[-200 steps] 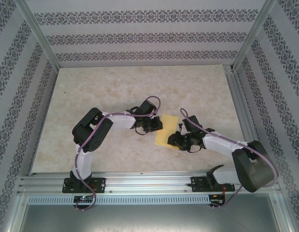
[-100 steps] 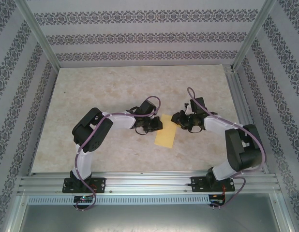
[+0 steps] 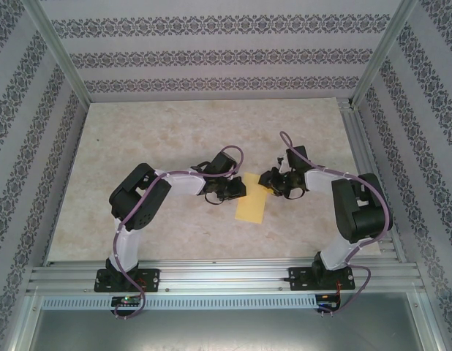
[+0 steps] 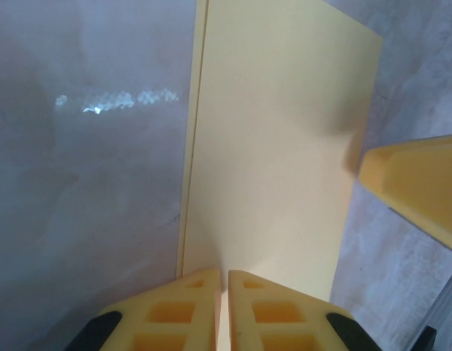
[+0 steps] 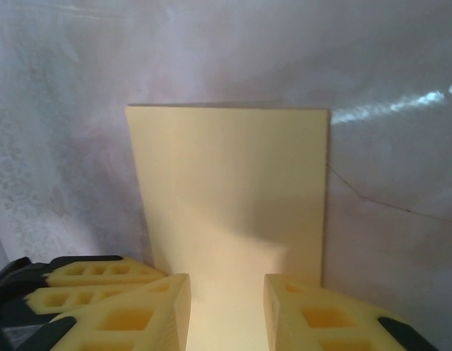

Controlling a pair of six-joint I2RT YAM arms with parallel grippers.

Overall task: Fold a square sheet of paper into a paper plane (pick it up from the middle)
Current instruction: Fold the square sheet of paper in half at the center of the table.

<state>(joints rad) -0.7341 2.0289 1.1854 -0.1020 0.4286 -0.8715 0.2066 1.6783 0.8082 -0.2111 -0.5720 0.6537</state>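
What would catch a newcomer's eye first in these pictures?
The pale-yellow paper, folded into a narrow strip, lies in the middle of the marbled table. The left gripper, closed, and the right gripper, slightly open, sit at its opposite sides.

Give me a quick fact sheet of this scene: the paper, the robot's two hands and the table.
Paper: pale-yellow sheet of paper, a narrow rectangle lying flat, two layers showing along one long edge
Left hand: fingers shut, tips at a long edge of the paper
Right hand: fingers apart, tips at the paper's edge
Surface: beige marbled tabletop
Plane shape: not yet, no pointed nose
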